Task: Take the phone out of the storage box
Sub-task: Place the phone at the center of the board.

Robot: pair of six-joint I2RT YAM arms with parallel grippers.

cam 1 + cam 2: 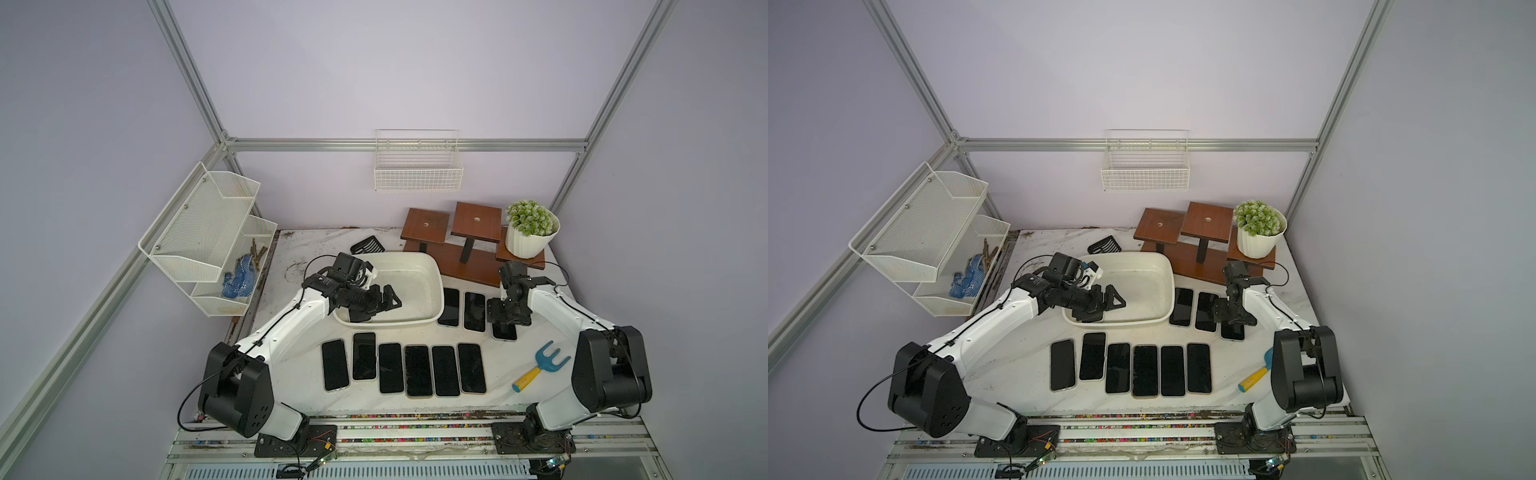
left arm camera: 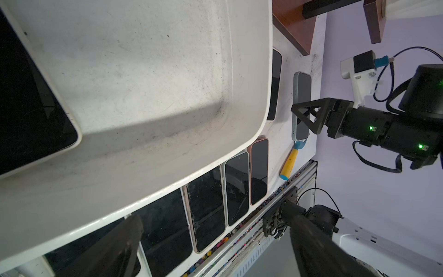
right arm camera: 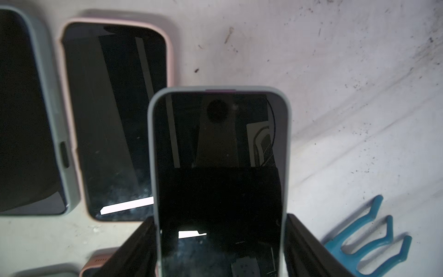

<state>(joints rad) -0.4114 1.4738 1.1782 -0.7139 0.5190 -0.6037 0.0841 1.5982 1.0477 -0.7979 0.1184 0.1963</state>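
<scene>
1. I see the storage box [image 1: 415, 282] at the centre of both top views.
2. My left gripper [image 1: 376, 309] hangs over the box's lower-left corner, jaws spread wide with nothing between them.
3. In the left wrist view a white-cased phone [image 2: 31, 108] lies screen-up on the box floor, at the frame's left edge.
4. My right gripper [image 1: 509, 318], right of the box, has its jaws pressed against the long edges of a grey-cased phone [image 3: 220, 144]. I can't tell whether it's clear of the table [image 1: 498, 374].
5. Six phones [image 1: 403, 368] line up lower centre, and a blue rake [image 1: 550, 357] lies lower right.
</scene>
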